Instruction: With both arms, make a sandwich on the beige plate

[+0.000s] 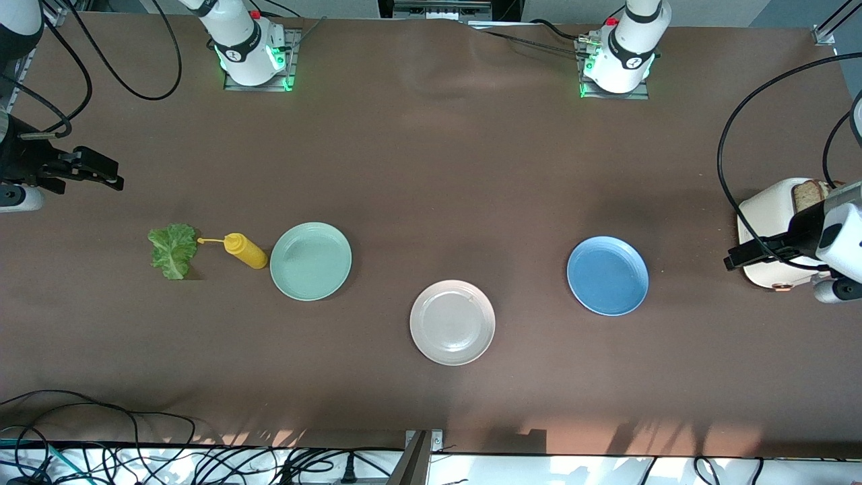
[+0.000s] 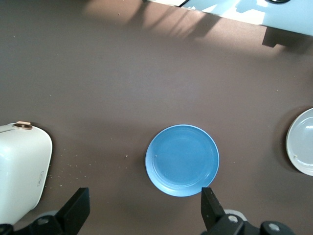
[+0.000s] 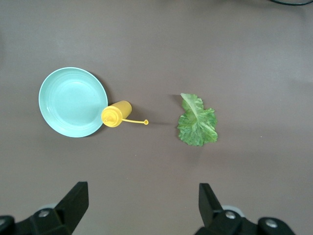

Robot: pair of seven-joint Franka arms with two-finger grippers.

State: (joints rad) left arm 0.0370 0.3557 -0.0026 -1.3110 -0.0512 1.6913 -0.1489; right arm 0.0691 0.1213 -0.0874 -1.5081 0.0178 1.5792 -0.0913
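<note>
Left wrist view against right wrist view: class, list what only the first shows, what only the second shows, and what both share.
Only the left wrist view shows the blue plate, the white toaster and an edge of the beige plate. All three sit apart on the table.

Only the right wrist view shows the mint-green plate, the yellow squeeze bottle lying against its rim, and the lettuce leaf apart from both.

Both share the brown table and a gripper with open jaws holding nothing: the left gripper and the right gripper.
</note>
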